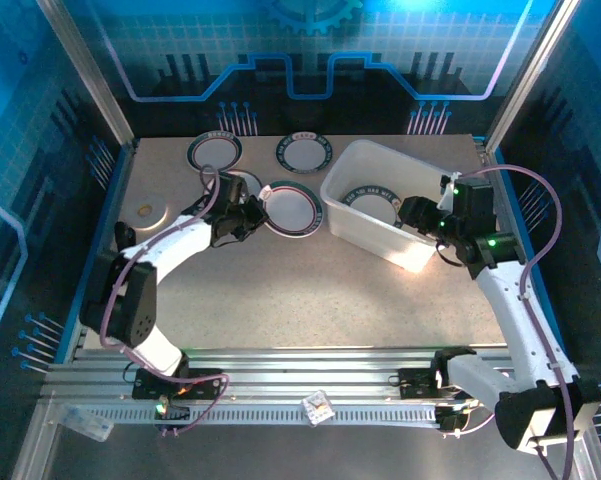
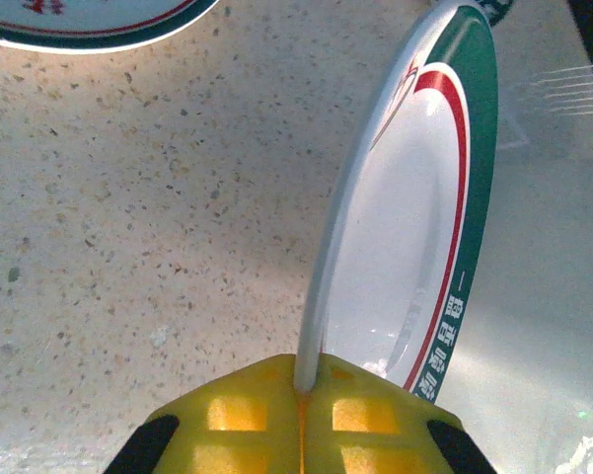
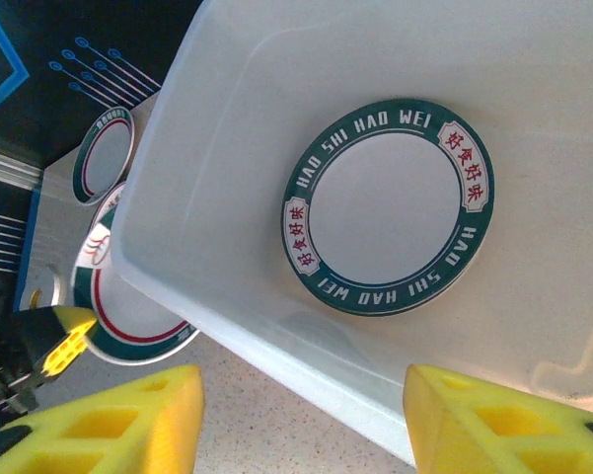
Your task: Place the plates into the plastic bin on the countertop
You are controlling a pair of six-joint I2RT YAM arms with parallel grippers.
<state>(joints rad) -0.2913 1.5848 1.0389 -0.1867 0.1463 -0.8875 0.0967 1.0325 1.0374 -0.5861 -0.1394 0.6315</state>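
Observation:
My left gripper [image 2: 311, 390] is shut on the rim of a green-and-red-rimmed plate [image 2: 414, 227], which stands tilted over the countertop [image 2: 148, 217]. From above, that plate [image 1: 292, 208] is just left of the plastic bin [image 1: 352, 170], with the left gripper [image 1: 258, 203] at its left edge. One plate [image 3: 388, 205] with a green lettered rim lies flat in the bin [image 3: 227, 197]. My right gripper [image 3: 301, 420] is open above the bin's wall with nothing between its fingers. Seen from above, the right gripper [image 1: 412, 212] hovers over the bin's right part. Two more plates [image 1: 215, 152] [image 1: 304, 152] lie at the back.
A small cream disc [image 1: 145, 211] lies near the countertop's left edge. A blue frame [image 1: 100, 210] borders the surface. Bare countertop [image 1: 310, 290] stretches in front of the bin, towards the arm bases.

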